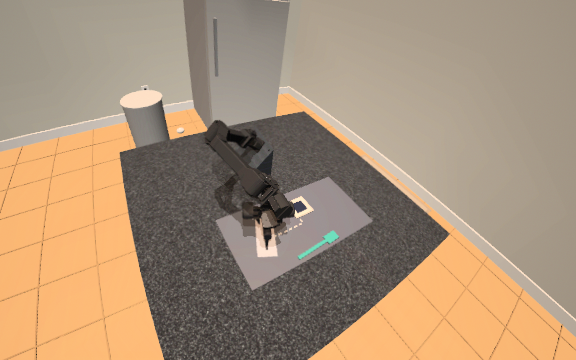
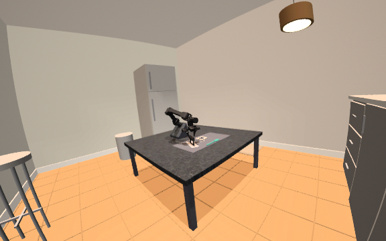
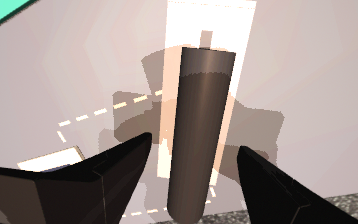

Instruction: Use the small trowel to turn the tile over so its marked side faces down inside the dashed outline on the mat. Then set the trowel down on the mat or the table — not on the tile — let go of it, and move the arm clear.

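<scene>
The tile [image 1: 300,206] [image 2: 201,138] [image 3: 55,159] lies flat on the mat, its dark square facing up, just beyond one end of the dashed outline [image 1: 295,226] [image 3: 119,105]. The trowel has a pale flat blade [image 1: 267,253] [image 3: 210,15] and a thick dark round handle [image 3: 200,135] raised above it. The blade rests on the mat and covers part of the outline's other end. My gripper [image 3: 194,145] is open, with the handle showing between its fingertips in the wrist view; neither finger appears to touch it. The top view mostly hides the fingers behind the arm.
A green spatula-like tool [image 1: 318,244] [image 2: 212,142] [image 3: 2,17] lies along the edge of the grey mat [image 1: 338,200] [image 3: 320,30], away from the trowel. The mat lies on the dark speckled table [image 1: 208,300] [image 2: 166,154]. The arm's base stands behind the mat.
</scene>
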`<state>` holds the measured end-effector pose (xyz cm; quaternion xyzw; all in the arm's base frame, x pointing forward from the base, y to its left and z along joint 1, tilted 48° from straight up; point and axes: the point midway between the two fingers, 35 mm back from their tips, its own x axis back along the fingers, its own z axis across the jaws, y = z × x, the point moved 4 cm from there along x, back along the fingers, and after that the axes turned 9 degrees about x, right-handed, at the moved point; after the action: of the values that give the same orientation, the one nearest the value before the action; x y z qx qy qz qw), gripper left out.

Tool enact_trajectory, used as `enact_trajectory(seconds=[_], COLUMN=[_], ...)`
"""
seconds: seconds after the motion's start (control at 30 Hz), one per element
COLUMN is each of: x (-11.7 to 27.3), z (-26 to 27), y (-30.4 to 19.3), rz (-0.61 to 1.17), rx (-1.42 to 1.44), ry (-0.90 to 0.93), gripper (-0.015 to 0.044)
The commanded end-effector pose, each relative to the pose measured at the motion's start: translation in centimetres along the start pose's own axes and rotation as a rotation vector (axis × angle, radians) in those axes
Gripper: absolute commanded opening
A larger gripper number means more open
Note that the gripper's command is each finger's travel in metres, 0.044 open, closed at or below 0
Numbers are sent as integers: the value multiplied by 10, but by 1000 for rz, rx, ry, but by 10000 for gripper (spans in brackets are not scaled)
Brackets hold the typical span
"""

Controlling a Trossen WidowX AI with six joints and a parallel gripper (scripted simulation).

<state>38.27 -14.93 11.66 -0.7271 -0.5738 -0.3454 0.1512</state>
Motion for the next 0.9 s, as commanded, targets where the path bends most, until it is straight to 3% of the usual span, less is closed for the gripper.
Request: enact_trajectory(seconds=[0.0, 0.27, 0.47, 0.87], x=[-10, -20, -20, -20], z=[-1, -1, -1, -1], y=[-1, -2, -2, -2], rz=[5, 5, 5, 5], rx=[5, 5, 5, 5], ry=[-4, -5, -5, -5], gripper=[270, 270, 132, 130])
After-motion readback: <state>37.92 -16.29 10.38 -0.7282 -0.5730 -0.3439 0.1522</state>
